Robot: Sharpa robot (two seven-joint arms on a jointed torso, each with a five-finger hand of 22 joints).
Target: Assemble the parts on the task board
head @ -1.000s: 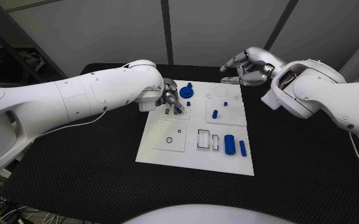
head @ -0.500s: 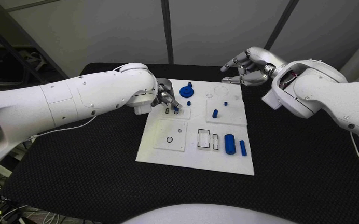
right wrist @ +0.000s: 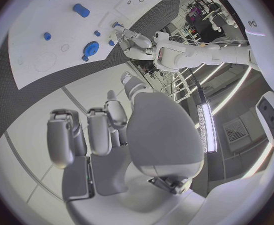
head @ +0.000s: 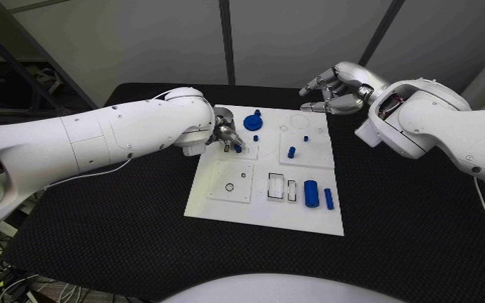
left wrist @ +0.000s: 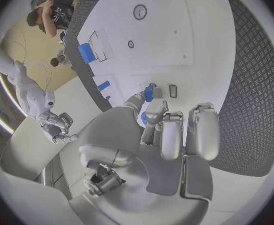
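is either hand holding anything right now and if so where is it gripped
The left hand pinches a small blue part by its upper end, over the task board. The right hand holds nothing.

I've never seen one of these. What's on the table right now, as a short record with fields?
surface: black table
board: white task board in the middle
parts: small blue pieces on it, among them a round one and a thick cylinder
left robot hand: pinching a small blue piece over the board
right robot hand: raised beyond the board's far edge, holding nothing
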